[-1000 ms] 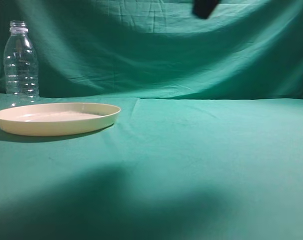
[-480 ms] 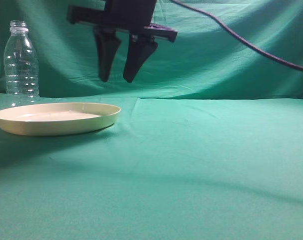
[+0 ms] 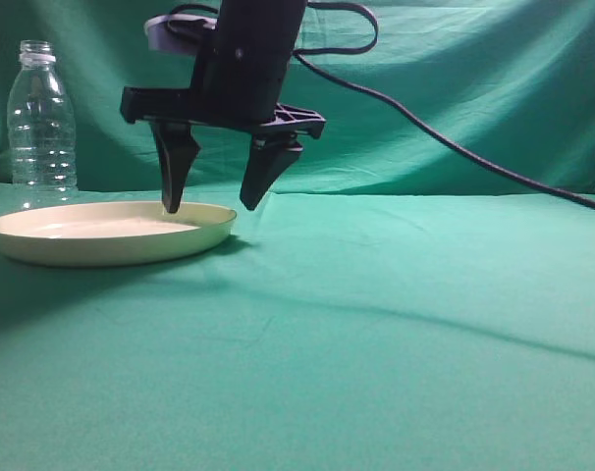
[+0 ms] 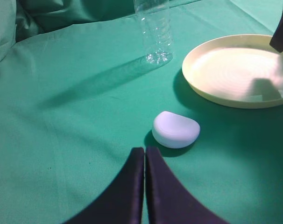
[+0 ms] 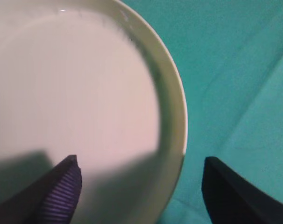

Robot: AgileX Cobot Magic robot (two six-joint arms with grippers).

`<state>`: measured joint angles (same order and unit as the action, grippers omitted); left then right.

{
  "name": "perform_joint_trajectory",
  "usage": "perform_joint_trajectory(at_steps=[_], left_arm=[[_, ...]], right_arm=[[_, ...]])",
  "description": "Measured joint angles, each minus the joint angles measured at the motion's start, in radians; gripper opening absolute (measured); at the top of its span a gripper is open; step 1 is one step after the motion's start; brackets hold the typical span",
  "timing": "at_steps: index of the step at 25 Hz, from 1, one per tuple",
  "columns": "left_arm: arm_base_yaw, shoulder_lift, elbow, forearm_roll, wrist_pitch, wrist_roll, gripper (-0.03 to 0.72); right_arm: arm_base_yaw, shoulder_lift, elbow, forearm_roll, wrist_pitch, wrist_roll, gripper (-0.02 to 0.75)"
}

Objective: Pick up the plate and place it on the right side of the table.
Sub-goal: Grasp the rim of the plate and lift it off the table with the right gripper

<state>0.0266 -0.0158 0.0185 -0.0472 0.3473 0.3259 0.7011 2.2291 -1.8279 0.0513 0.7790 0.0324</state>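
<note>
The cream plate lies on the teal table at the left. My right gripper is open and hangs right over the plate's right rim, with one fingertip above the inside of the plate and the other outside the rim. In the right wrist view the plate fills the left, and the right gripper straddles its rim. My left gripper is shut and empty, low over the cloth, short of the plate.
A clear empty bottle stands upright behind the plate's left end; it also shows in the left wrist view. A small white rounded object lies just ahead of the left gripper. A black cable trails right from the right arm.
My right gripper has come down from the top of the view and moved left, from well above the plate to level with its right rim, with its jaws spread wider.
</note>
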Motion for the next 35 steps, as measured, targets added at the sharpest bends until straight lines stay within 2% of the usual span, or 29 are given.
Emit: perform_joint_trajectory(at_steps=[15, 16, 18, 21, 22, 26, 27, 28, 31, 35], left_arm=[[0.000, 0.000, 0.000, 0.000, 0.000, 0.000, 0.000], [0.000, 0.000, 0.000, 0.000, 0.000, 0.000, 0.000], [0.000, 0.000, 0.000, 0.000, 0.000, 0.000, 0.000], [0.000, 0.000, 0.000, 0.000, 0.000, 0.000, 0.000], [0.000, 0.000, 0.000, 0.000, 0.000, 0.000, 0.000], [0.000, 0.000, 0.000, 0.000, 0.000, 0.000, 0.000], [0.000, 0.000, 0.000, 0.000, 0.000, 0.000, 0.000], [0.000, 0.000, 0.000, 0.000, 0.000, 0.000, 0.000], [0.000, 0.000, 0.000, 0.000, 0.000, 0.000, 0.000], [0.000, 0.000, 0.000, 0.000, 0.000, 0.000, 0.000]], right_arm=[[0.000, 0.070, -0.004, -0.019, -0.065, 0.000, 0.492], [0.000, 0.071, -0.004, -0.019, -0.070, 0.000, 0.415], [0.000, 0.072, -0.004, -0.025, -0.072, 0.005, 0.319], [-0.002, 0.072, -0.006, -0.064, -0.072, 0.014, 0.100], [-0.002, 0.072, -0.008, -0.076, -0.074, 0.035, 0.071], [0.003, 0.050, -0.010, -0.200, -0.029, 0.174, 0.071], [0.003, 0.036, -0.010, -0.237, -0.003, 0.190, 0.000], [0.003, 0.018, -0.010, -0.266, 0.026, 0.196, 0.000], [-0.015, -0.043, -0.010, -0.293, 0.100, 0.200, 0.000], [-0.087, -0.121, -0.010, -0.291, 0.200, 0.179, 0.000]])
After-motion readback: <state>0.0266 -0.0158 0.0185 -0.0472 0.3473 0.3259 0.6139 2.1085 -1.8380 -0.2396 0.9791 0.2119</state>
